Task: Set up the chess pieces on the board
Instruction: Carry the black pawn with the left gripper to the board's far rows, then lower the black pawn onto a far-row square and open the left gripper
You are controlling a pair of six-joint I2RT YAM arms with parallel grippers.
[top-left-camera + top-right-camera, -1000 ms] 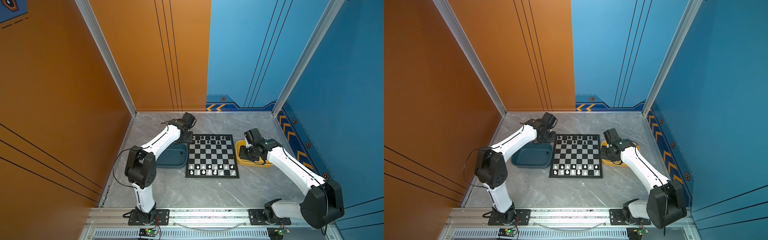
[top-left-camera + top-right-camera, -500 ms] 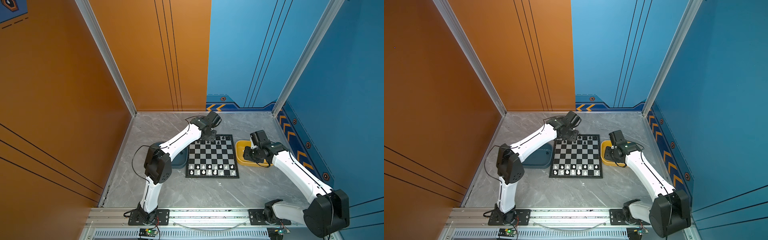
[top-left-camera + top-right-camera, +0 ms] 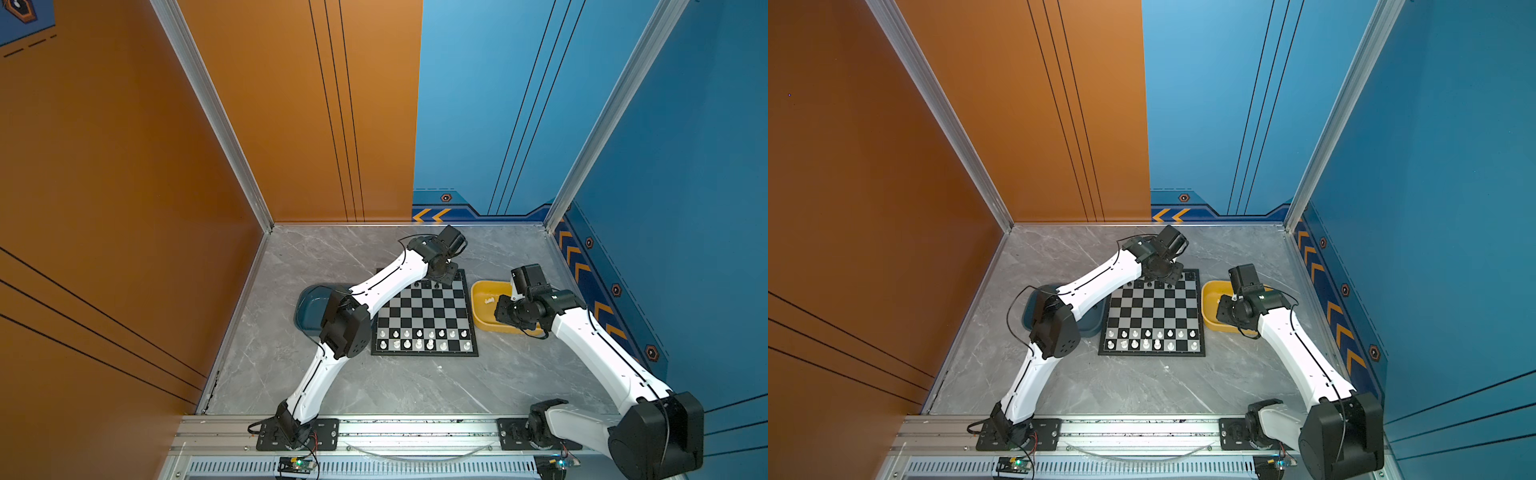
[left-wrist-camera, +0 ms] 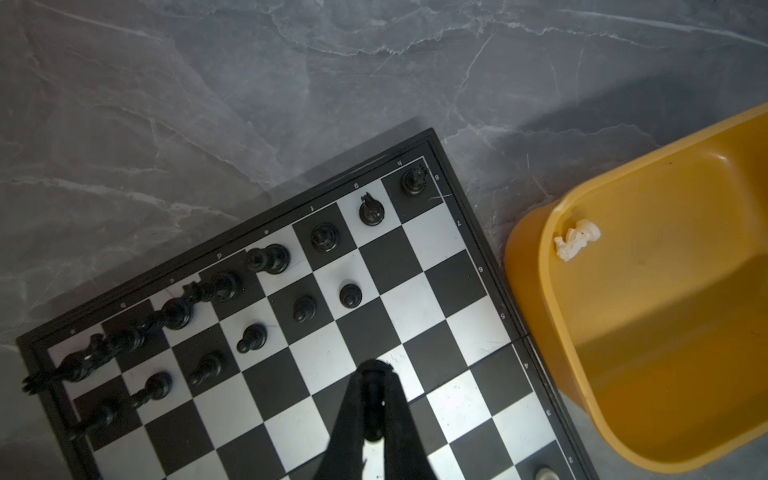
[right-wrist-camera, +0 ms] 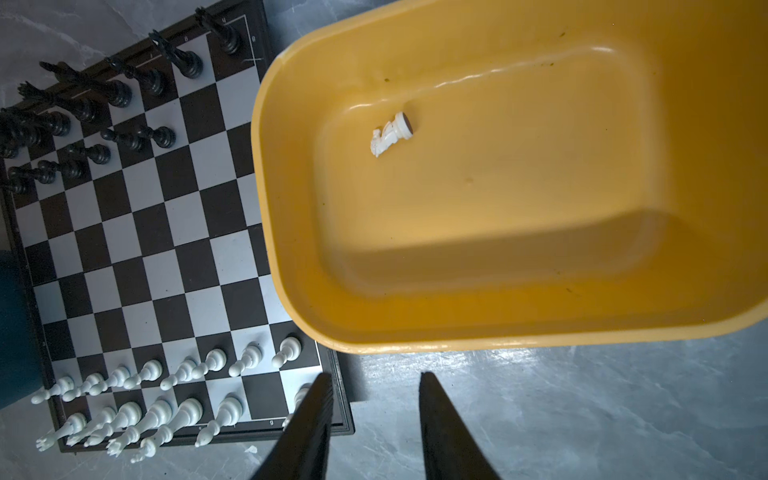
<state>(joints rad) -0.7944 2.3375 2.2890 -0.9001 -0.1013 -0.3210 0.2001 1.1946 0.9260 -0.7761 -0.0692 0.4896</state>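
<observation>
Left gripper (image 4: 374, 376) is clamping a black chess piece (image 4: 374, 405) between closed jaws above the board (image 3: 424, 309). Right gripper (image 5: 374, 378) is hovering with jaws apart and empty, just outside the yellow tray (image 5: 291, 257), where a white knight (image 5: 390, 134) is lying on its side. Black chessmen (image 4: 324, 237) are standing along the board's far ranks, white chessmen (image 5: 212, 361) along the near ranks.

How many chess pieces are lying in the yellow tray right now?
1. A white knight lies on its side on the floor of the yellow tray, toward the side nearest the board. Part of the tray is out of view, so more may be hidden.
</observation>
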